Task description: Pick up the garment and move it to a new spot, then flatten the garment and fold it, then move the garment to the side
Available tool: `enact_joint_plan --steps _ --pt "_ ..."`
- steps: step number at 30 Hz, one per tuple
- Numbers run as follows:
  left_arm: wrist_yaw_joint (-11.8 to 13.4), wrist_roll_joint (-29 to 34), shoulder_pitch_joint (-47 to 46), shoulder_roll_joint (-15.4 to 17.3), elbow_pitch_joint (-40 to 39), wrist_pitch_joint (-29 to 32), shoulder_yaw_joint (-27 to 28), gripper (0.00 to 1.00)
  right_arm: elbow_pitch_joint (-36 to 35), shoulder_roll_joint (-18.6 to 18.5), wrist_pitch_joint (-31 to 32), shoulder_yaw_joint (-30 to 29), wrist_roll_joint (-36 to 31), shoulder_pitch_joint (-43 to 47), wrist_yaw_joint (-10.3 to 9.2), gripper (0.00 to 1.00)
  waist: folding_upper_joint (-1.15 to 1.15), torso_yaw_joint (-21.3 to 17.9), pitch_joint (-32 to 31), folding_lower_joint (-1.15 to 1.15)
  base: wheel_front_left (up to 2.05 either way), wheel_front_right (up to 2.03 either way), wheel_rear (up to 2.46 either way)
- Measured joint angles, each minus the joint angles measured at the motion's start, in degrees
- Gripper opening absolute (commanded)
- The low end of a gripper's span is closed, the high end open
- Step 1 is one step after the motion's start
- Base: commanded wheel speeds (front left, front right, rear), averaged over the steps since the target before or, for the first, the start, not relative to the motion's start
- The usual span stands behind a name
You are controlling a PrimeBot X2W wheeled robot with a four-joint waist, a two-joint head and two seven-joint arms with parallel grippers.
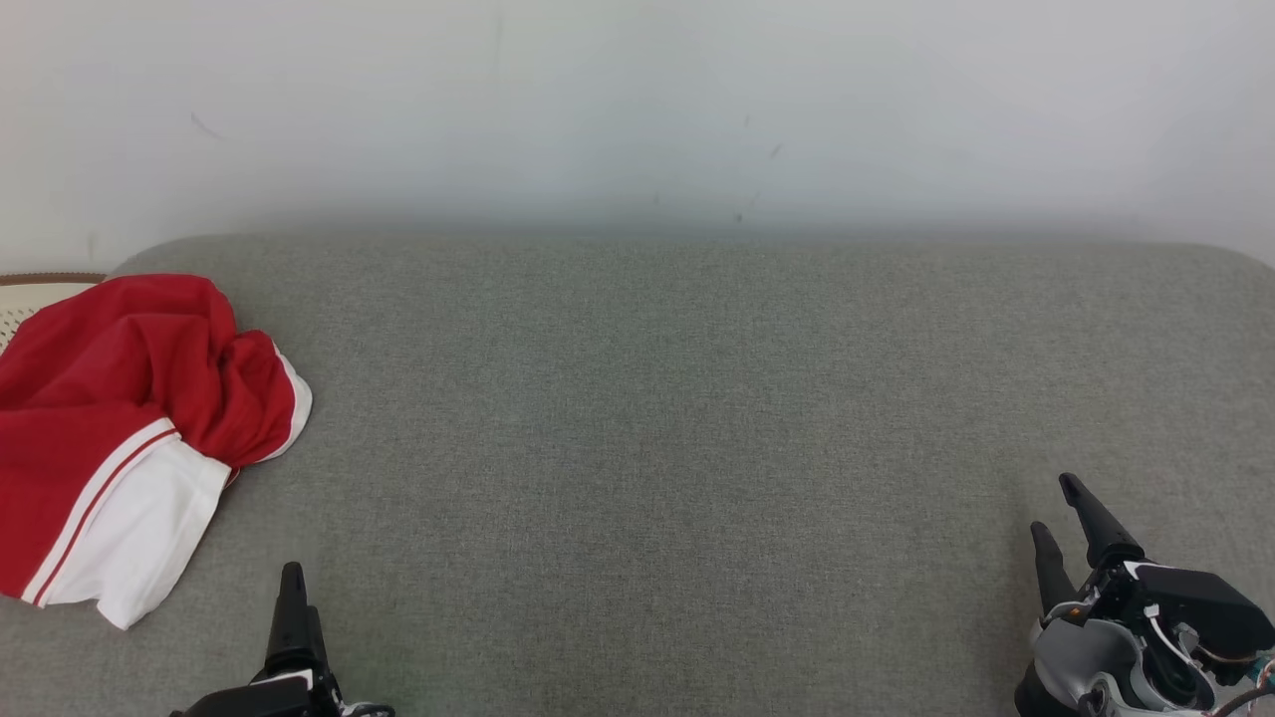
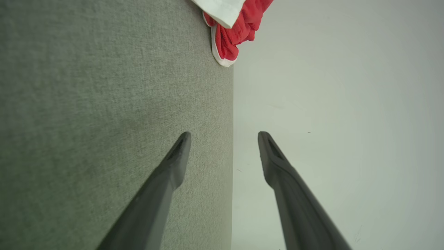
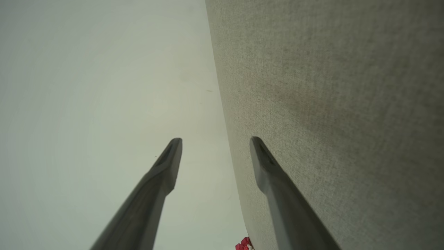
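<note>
Two pairs of jaws sit nearest us, both spread wide and holding nothing: the left jaws at the near left of the head view, one long dark finger [image 1: 292, 617] showing, the right jaws at the near right, well apart. Between and beyond them runs the bare grey fabric-covered bench [image 1: 697, 448]. Farther out on our left lies the crumpled red garment with white panels and trim [image 1: 129, 398], bunched at the bench's left end and cut off by the head view's left edge; the left wrist view catches its white-edged fold [image 2: 225, 41] ahead. Behind it peeps a pale perforated basket with a brown rim [image 1: 40, 294], and past everything stands the plain white wall [image 1: 637, 100].

We judge the pick-up not yet begun. To do it well, we would send the left jaws, the closer pair, onto a raised ridge of red cloth rather than a flat patch, pinch deep, and lift clear before carrying it to the open middle, where there is room for flattening.
</note>
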Motion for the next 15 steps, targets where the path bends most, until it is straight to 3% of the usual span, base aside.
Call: enact_joint_plan --steps 15 --pt "1.05 9.27 3.06 0.0 -7.24 -0.71 0.55 1.0 -6.73 0.52 -5.79 5.13 -7.33 4.18 0.0 1.0 0.0 -0.13 -0.1 0.01 0.0 0.0 0.0"
